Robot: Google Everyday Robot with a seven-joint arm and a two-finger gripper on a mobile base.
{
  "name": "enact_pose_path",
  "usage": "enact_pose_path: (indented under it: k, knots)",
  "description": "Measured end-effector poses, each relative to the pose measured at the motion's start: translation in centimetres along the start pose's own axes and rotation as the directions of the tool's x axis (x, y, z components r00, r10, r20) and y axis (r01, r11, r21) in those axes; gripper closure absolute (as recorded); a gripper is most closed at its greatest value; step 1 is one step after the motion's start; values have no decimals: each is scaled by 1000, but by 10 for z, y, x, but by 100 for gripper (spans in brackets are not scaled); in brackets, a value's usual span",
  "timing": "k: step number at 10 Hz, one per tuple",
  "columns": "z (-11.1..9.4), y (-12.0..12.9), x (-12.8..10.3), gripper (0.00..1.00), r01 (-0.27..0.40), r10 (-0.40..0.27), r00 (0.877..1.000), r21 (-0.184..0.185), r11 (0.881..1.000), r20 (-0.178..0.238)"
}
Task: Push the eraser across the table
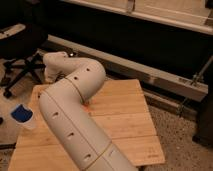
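Note:
My white arm (75, 110) fills the middle of the camera view. It rises from the bottom, bends at the elbow and reaches left. My gripper (50, 76) is at its end, low over the far left corner of the bamboo slat table (125, 120), mostly hidden by the wrist. The eraser is hidden from view, behind the arm if it is on the table. A small orange piece (88, 104) peeks out at the arm's right edge.
A blue and white bowl-like object (22, 116) sits at the table's left edge. An office chair (22, 60) stands on the floor at the far left. A long metal rail (165, 80) runs behind the table. A dark object (205, 115) stands at the right.

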Motion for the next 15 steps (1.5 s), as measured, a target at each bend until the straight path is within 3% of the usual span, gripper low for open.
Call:
enact_pose_path:
  k: [2, 9, 15]
  knots:
    - [12, 1, 2, 100, 10, -10, 1000, -17, 1000, -6]
    - [47, 21, 6, 100, 56, -64, 994, -85, 995, -90]
    - [57, 29, 17, 100, 62, -82, 983, -123, 990, -162]
